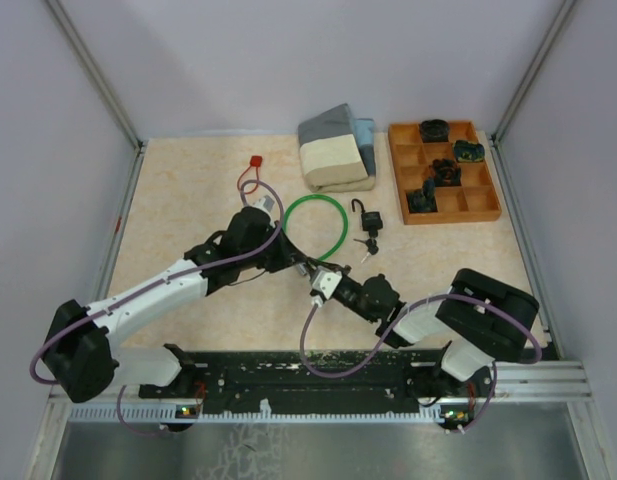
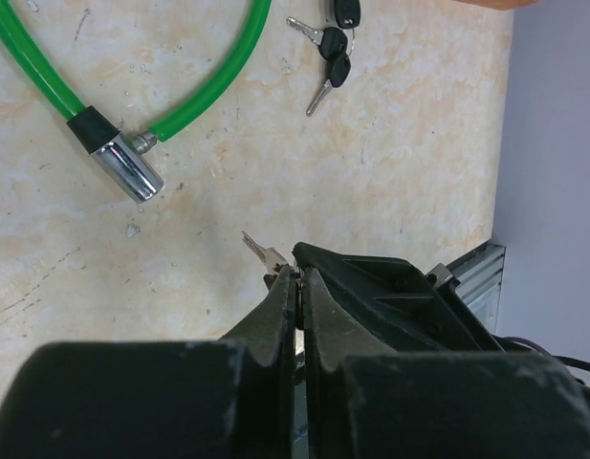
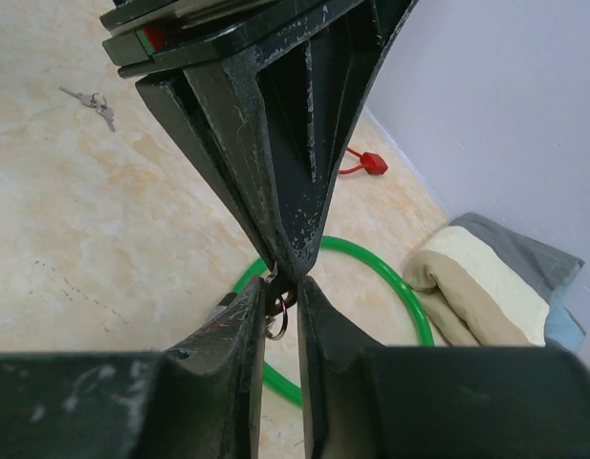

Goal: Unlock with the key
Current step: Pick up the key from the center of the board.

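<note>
Both grippers meet at mid-table over one small key. My left gripper is shut on it, and the silver blade sticks out past the fingertips. In the right wrist view the left fingers come down from above. My right gripper stands below them, closed to a narrow gap on the key's dark head, with the key ring hanging between its jaws. Seen from above, the left gripper and the right gripper touch tip to tip. The green cable lock lies just behind; its silver cylinder faces them.
A black padlock and a bunch of spare keys lie right of the cable lock. Behind are a folded cloth, a red tag and a wooden tray with dark parts.
</note>
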